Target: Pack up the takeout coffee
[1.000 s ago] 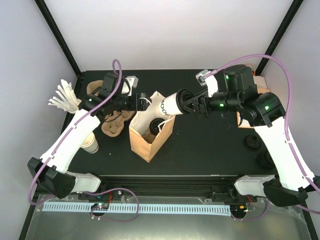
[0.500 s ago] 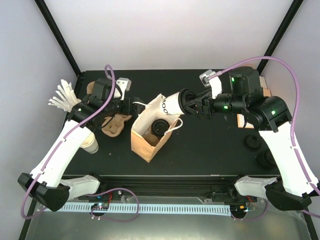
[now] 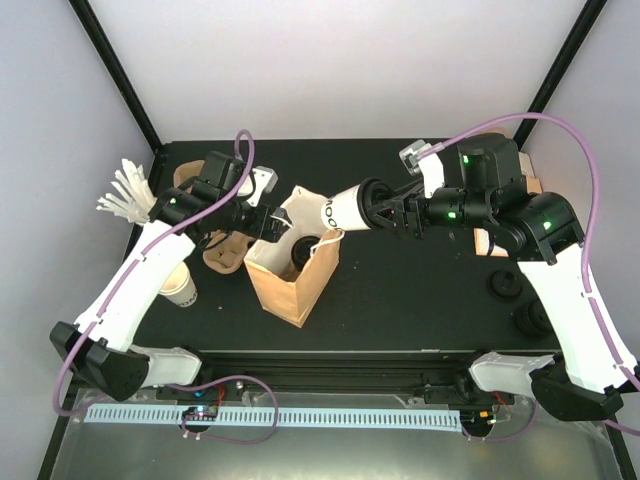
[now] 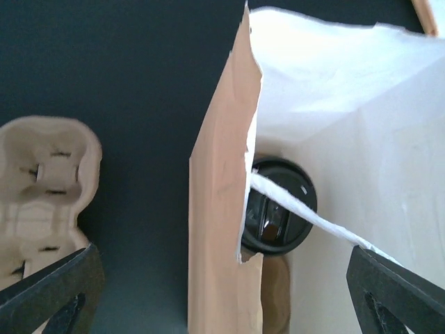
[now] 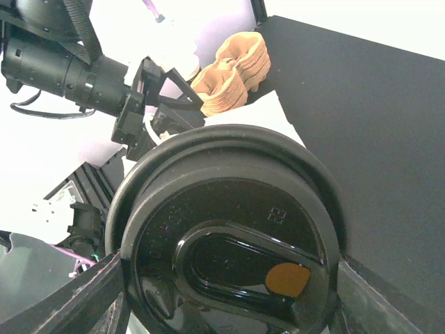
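Takeout coffee sideways, clamped betw R fingers at bag mouth; L fingers apart astride bag wall

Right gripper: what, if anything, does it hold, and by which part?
The right gripper clamps a coffee cup at its black-lidded end.

Bright, even light; glare bleaches the paper bag inside; table beside it dark; takeout coffee lid glossy, slightly soft.
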Robot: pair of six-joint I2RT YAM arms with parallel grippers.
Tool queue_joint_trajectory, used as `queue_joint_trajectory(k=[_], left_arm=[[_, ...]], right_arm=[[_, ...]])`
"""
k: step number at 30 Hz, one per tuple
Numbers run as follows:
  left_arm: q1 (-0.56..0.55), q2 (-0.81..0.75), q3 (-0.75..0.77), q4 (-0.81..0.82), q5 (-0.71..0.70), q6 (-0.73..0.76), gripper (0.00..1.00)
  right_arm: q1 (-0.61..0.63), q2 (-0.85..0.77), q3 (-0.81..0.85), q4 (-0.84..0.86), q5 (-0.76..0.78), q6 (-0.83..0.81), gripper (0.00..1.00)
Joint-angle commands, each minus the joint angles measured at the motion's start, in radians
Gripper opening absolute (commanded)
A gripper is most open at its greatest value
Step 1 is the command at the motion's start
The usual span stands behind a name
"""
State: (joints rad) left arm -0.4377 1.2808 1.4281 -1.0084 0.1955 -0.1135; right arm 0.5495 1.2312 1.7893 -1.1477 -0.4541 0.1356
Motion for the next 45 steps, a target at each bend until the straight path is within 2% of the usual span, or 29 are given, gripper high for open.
queue_joint_trajectory(k=[1, 5, 10, 16, 21, 27, 30, 34, 40, 45], left_arm=[[0.003, 0.025, 0.046, -0.144, -0.061, 0.014, 0.99], [0.001, 0.035, 0.070, -0.229, -0.004, 0.030, 0.99], [-0.009, 0.010, 0.048, -0.254, -0.070, 0.044, 0.99], [-0.013, -0.011, 0.095, -0.305, -0.019, 0.080, 0.99], [-0.013, -0.082, 0.129, -0.333, -0.072, 0.073, 0.99], [-0.013, -0.183, 0.124, -0.281, 0.095, 0.102, 0.99], [-0.013, -0.201, 0.132, -0.253, 0.128, 0.109, 0.99], [-0.013, -0.155, 0.203, -0.215, 0.166, 0.108, 0.99], [-0.011, 0.075, 0.468, -0.264, 0.046, 0.093, 0.99], [-0.009, 0.210, 0.550, -0.261, 0.038, 0.157, 0.92]], right_arm=[[0.006, 0.000, 0.035, 0.006, -0.003, 0.002, 0.21], [0.006, -0.002, 0.035, 0.005, -0.002, 0.000, 0.21], [0.006, -0.003, 0.023, 0.014, -0.003, -0.007, 0.22], [0.007, 0.011, 0.054, 0.001, -0.006, -0.009, 0.22], [0.006, 0.004, 0.046, 0.004, -0.007, -0.005, 0.22], [0.006, 0.011, 0.051, -0.001, -0.012, -0.011, 0.22], [0.006, 0.010, 0.053, -0.002, -0.014, -0.011, 0.22], [0.006, 0.010, 0.058, -0.009, 0.005, -0.004, 0.22], [0.005, 0.001, 0.111, -0.063, 0.123, 0.050, 0.22], [0.004, -0.023, 0.137, -0.105, 0.224, 0.087, 0.22]])
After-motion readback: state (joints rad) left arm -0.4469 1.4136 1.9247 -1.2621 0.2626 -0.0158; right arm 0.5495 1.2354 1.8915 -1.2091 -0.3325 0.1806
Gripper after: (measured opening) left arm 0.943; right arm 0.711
